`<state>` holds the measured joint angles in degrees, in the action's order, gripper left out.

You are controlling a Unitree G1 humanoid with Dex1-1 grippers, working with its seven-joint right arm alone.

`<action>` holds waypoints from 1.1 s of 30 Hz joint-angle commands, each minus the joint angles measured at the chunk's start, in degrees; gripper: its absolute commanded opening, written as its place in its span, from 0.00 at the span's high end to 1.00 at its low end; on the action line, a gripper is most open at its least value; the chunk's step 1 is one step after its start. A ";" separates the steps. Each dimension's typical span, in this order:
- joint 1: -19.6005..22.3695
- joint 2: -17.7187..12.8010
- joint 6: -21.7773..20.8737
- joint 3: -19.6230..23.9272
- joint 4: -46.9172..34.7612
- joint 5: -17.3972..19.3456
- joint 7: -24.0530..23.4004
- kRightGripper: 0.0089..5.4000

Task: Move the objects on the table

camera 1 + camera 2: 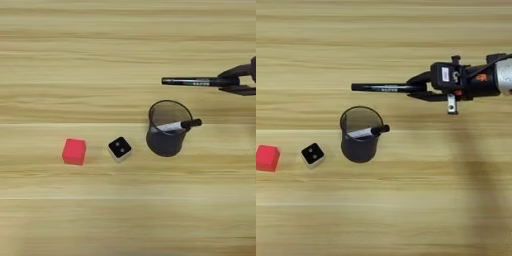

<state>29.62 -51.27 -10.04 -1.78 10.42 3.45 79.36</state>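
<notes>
Gripper (418, 88) clamped on black marker (383, 88), held level above table (406, 210), beyond cup (360, 135) holding white marker (367, 132). Could strike rim, tipping cup, if lowered flat.

A red cube (74, 151) sits on the wood at the left side of the scene. Its top face looks a little brighter than the side that faces the camera. Just to the right of it, but not touching, lies a small cube (120, 148) with a black top face that carries two white dots and with pale sides. This small cube is turned at an angle to the wood grain, while the red one lies almost square to it.
</notes>
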 commanded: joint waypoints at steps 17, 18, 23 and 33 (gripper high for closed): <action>4.26 -3.19 -3.90 -4.07 -3.03 -4.46 3.23 0.79; 4.41 -2.95 -3.81 -4.36 -3.08 -4.66 3.29 0.79; 5.57 -1.27 -3.28 -5.62 -3.08 -4.99 2.94 0.79; 8.27 0.24 -2.32 -6.32 -2.27 -6.10 1.26 0.79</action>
<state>32.12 -49.64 -12.94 -9.65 9.16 -2.74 83.69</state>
